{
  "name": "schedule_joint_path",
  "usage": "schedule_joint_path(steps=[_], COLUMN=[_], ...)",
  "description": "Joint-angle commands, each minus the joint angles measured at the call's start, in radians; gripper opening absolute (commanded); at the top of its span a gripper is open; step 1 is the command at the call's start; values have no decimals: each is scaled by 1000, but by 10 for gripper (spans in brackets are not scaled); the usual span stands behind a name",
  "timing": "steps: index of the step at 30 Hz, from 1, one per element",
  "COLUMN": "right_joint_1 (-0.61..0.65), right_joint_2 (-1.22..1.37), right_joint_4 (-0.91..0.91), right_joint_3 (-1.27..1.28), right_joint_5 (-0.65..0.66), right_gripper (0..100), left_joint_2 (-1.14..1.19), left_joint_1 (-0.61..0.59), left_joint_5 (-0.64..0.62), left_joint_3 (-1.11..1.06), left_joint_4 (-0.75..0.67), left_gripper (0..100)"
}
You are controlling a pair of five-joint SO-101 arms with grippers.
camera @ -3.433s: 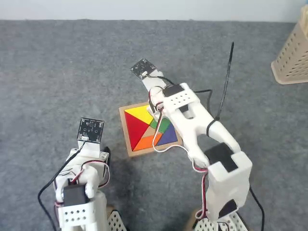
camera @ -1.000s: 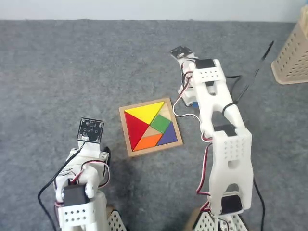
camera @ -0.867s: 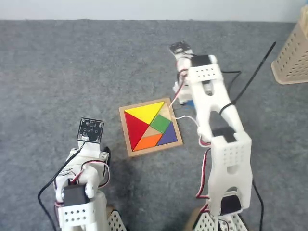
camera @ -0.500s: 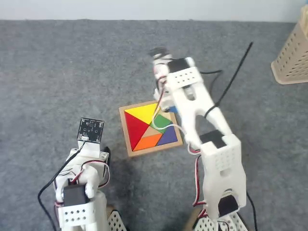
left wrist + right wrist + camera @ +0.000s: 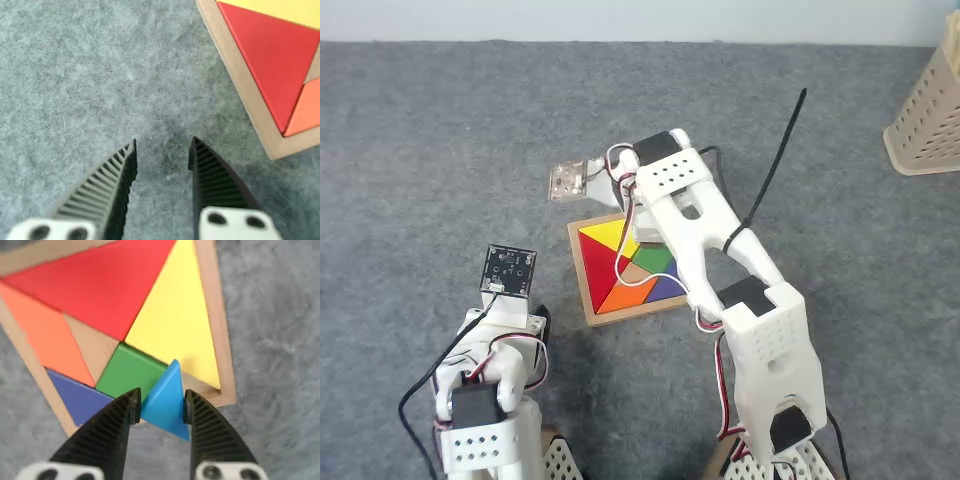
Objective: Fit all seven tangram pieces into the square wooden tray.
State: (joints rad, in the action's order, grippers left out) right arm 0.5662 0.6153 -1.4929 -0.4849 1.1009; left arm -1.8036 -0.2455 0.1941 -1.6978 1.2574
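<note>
So, the right gripper (image 5: 161,395) has its two black toothed fingers (image 5: 117,422) closed in on a light blue triangle (image 5: 165,402), one on each side, with the tip of the piece poking out ahead of them. It hangs over the corner of the square wooden tray (image 5: 221,345), right where the green square (image 5: 127,375) and the big yellow triangle (image 5: 180,320) meet. I can't tell if the blue one is actually touching the wood. Also in the tray are a big red triangle (image 5: 100,285), an orange piece (image 5: 45,335) and a dark blue piece (image 5: 80,400) along the edge, with a bare wooden triangle-shaped gap (image 5: 92,352) in the middle between them. From the high view the right arm (image 5: 700,230) stretches across the tray (image 5: 578,272). The left gripper (image 5: 164,145) has its fingers (image 5: 212,175) apart with nothing between them, over the grey carpet (image 5: 75,75) just beside the tray's rim (image 5: 242,75). The left arm (image 5: 490,370) sits folded near its base, and a beige perforated basket (image 5: 930,100) stands at the far right edge.
</note>
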Motion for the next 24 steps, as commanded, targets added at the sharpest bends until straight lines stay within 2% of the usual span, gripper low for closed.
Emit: schedule_joint_path(steps=[1,5,10,12,15,19,21,22,24], right_joint_1=[-1,-13,1,2,-27,-81,-91,-91,-88], right_joint_2=[-35,-24,-24,-30,-33,-31,-33,-30,-21], right_joint_4=[8,12,10,25,54,62,68,85,119], right_joint_3=[-25,-25,-25,-32,-77,-107,-109,-109,-104], right_joint_5=[54,54,48,-12,-261,-667,-856,-930,-1014], right_gripper=[93,196,191,191,171,0,27,9,9], left_joint_2=[-6,-6,-6,-6,-6,-6,-6,-6,-6], left_joint_1=[2,2,2,2,2,2,2,2,2], left_joint_5=[5,5,5,5,5,5,5,5,5], left_joint_3=[12,12,12,12,12,12,12,12,12], left_joint_4=[5,5,5,5,5,5,5,5,5], left_gripper=[168,168,168,168,168,168,168,168,168])
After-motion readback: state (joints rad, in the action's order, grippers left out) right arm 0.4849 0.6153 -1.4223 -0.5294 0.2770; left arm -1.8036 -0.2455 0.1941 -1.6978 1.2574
